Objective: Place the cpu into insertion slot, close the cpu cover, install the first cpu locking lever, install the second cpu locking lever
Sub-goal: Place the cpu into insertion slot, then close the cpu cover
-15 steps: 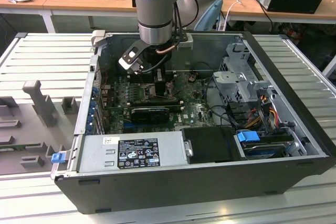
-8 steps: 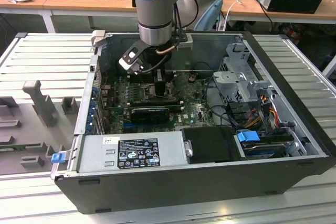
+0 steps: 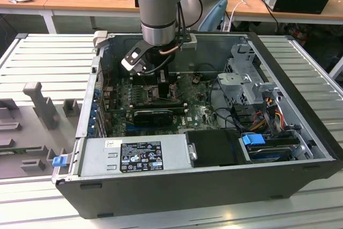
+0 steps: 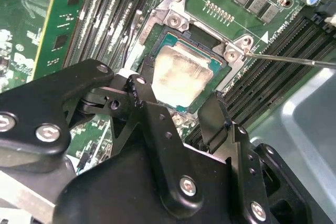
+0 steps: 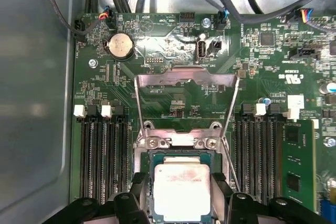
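The case (image 3: 161, 199) lies open on a slatted table (image 3: 48, 57), with the power supply (image 3: 134, 156) along its near edge. The arm (image 3: 158, 4) reaches straight down into the case over the board (image 5: 157, 35), beyond the black graphics card (image 3: 153, 115).

In the first wrist view the cover (image 5: 184, 75) stands raised, hinged at the slot's far edge, and the board shows through its window. The slot (image 4: 173, 19) is uncovered, with memory slots (image 5: 100, 161) on both sides.

The cpu (image 5: 181, 192) lies flat inside the slot, pale face up, with its green edge showing in the second wrist view (image 4: 184, 77).

The gripper (image 5: 180, 182) is low over the slot. Its black fingers (image 4: 137, 85) are spread a little wider than the cpu, one at each of two opposite sides. They grip nothing that I can see, and I cannot tell whether they touch the cpu's edges.

A thin lever (image 4: 294, 60) sticks out from one corner of the slot, unlatched.
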Tool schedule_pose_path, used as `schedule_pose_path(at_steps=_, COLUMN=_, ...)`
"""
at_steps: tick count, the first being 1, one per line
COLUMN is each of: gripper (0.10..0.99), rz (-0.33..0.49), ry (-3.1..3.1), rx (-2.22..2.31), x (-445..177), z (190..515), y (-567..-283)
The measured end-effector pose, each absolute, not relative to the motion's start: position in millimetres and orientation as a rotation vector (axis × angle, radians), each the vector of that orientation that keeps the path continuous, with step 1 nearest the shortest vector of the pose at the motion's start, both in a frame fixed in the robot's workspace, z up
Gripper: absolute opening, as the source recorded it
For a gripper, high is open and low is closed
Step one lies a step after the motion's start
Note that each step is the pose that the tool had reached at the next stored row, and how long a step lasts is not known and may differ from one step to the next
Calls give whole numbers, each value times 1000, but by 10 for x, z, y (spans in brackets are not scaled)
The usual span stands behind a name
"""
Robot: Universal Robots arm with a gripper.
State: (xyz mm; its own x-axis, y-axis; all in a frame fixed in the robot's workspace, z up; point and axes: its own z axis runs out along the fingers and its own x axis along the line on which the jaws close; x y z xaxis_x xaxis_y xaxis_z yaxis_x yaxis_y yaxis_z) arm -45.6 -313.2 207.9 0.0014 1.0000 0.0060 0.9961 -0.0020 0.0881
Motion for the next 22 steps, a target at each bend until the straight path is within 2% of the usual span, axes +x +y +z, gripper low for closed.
schedule_pose_path(at_steps=2, gripper=588, rz=87, ry=2171, rx=2173, x=-456, z=2086, y=-3133)
schedule_pose_path(at_steps=5, gripper=400, rz=65, ry=2163, rx=2163, x=-456, z=2096, y=-3137)
schedule_pose_path(at_steps=6, gripper=278, rz=63, ry=2162, rx=2162, x=-456, z=2101, y=-3138)
schedule_pose_path(at_steps=7, gripper=220, rz=62, ry=2162, rx=2162, x=-456, z=2121, y=-3137)
schedule_pose_path(at_steps=8, gripper=220, rz=62, ry=2161, rx=2161, x=-456, z=2129, y=-3137)
schedule_pose_path(at_steps=10, gripper=106, rz=62, ry=2161, rx=2161, x=-456, z=2143, y=-3137)
schedule_pose_path(at_steps=22, gripper=106, rz=54, ry=2158, rx=2157, x=-456, z=2229, y=-3137)
